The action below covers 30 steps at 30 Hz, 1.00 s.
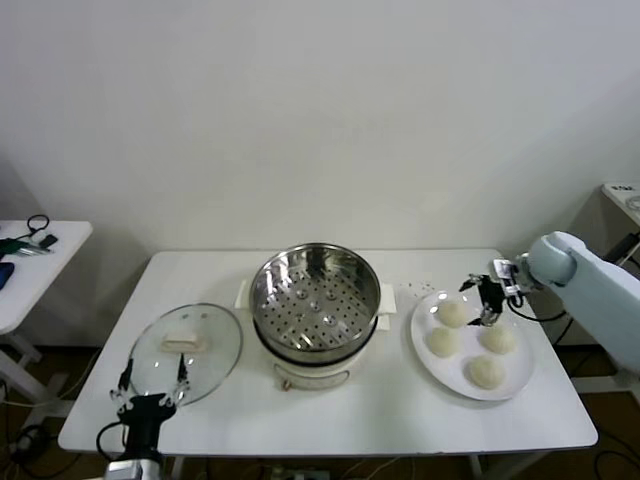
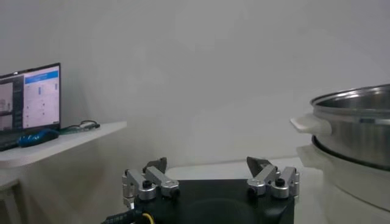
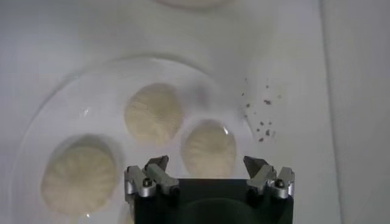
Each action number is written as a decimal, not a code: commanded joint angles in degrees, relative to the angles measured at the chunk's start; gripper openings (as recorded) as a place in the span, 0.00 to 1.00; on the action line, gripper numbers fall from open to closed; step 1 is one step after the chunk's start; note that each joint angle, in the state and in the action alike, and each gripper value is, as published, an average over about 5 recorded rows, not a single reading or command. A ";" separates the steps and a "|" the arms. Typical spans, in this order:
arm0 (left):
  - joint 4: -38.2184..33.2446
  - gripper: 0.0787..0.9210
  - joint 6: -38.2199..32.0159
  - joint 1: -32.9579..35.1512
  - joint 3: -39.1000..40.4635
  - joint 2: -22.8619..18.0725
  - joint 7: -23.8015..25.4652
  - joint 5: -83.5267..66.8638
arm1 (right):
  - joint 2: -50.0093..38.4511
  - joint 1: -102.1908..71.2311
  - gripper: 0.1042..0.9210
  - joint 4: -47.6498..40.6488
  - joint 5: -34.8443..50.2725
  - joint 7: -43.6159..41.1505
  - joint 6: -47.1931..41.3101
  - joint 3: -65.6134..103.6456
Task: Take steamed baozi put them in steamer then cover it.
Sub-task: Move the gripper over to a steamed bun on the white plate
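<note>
Four steamed baozi (image 1: 452, 313) lie on a white plate (image 1: 424, 322) just beside the steamer (image 1: 315, 300), on its right. They look soft and light, so I judge a gentle hold across the sides of the dome is best. The right gripper (image 1: 489, 301) hovers by the bun at the back of the plate, jaws wide, holding nothing. The cover (image 1: 186, 350) rests left of the steamer. The left gripper (image 1: 150, 385) waits near it, also open-jawed.

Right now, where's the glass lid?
In the head view the glass lid lies flat on the table's left side, beside the steamer, just ahead of the left gripper.
</note>
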 commanded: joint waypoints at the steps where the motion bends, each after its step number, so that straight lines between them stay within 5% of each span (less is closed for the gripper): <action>1: 0.21 0.88 0.13 -0.02 -0.34 0.14 -0.25 0.40 | 7.22 6.01 0.88 -10.74 -4.59 -1.71 0.67 -6.64; 30: 1.99 0.88 0.69 0.23 -0.66 0.05 -2.23 0.29 | 14.77 0.15 0.88 -17.13 -9.17 -1.29 2.42 -1.69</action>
